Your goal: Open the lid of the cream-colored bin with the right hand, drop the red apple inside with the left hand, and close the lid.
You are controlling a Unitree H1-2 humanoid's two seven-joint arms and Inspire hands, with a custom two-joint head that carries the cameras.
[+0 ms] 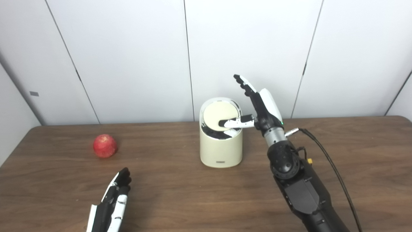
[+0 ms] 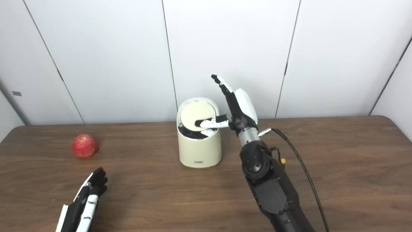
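Nearest the camera, the robot's left hand lies low over the brown wooden table, well to the near left of the cream-colored bin, its fingers straight, close together and pointing away toward the wall, with nothing in its grasp. Farther back and also left of the bin, the red apple sits alone on the tabletop, well apart from both the left hand and the bin. The bin itself stands upright near the middle of the table, toward its far side, a small label plate low on its front wall. Its round lid is shut, lying within the shiny rim of the sloping top, its pale face turned toward the camera. The right hand rises just to the right of the bin, fingers spread and raised toward the wall, while its thumb reaches sideways across the rim and lies on top of the closed lid, near its front edge; the hand grips nothing. A black cable trails from the right wrist toward the near right edge. Behind the bin stand plain white wall panels.
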